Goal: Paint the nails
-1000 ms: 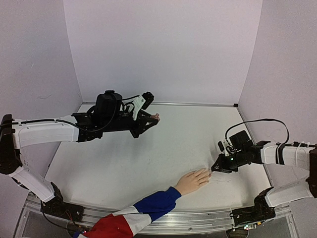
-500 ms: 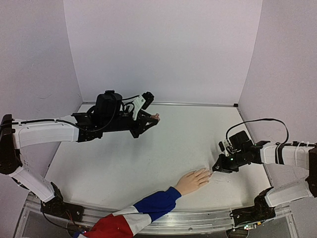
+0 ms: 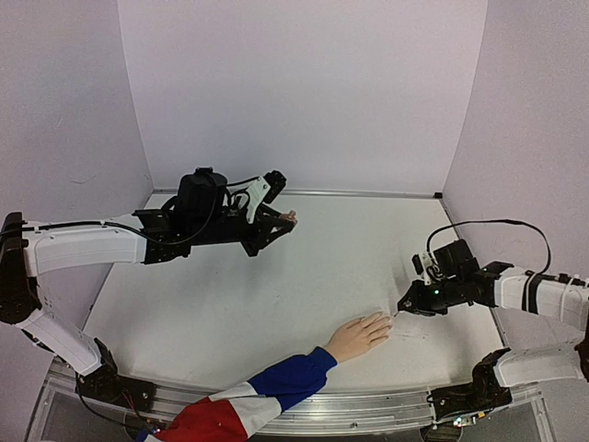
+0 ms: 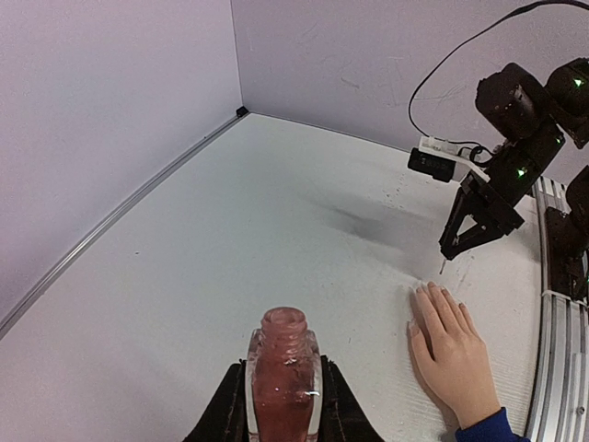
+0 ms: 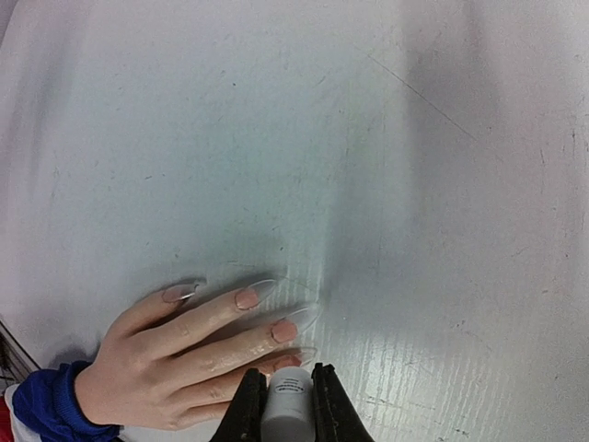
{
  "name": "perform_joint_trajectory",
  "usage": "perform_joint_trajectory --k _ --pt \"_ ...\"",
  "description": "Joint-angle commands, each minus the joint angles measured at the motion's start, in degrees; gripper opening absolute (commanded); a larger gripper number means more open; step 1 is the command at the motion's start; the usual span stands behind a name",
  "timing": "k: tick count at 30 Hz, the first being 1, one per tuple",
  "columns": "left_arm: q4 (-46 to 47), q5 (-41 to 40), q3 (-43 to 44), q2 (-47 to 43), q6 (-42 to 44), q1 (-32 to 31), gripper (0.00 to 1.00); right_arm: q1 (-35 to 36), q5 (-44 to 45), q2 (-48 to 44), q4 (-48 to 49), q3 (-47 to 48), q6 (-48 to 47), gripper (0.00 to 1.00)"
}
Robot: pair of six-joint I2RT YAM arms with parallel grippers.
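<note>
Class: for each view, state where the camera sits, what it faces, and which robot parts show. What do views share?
Top external: high behind the robot, looking down over the table; both arms show.
Left wrist: on the left arm, facing the right arm; left claw grips an open bottle.
Right wrist: looking down at the nails; right claw grips a white cap.
Shared: the hand, in all three.
</note>
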Motion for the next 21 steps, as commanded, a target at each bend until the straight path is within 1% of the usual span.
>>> perform_joint_trajectory --k 1,10,21 --pt "2.8 1.1 1.0 -1.8 0.0 -0.2 0.00 0.3 -4.3 0.5 -1.9 0.9 -0.9 0.00" --pt "2.8 0.9 0.3 -2.8 -0.3 -0.2 0.00 0.4 -7.3 3.4 -1.5 1.3 -1.7 0.00" --pt "2.7 1.1 0.4 -2.8 -0.3 -0.1 0.00 0.7 -6.2 4.6 -1.3 1.2 -1.6 0.00"
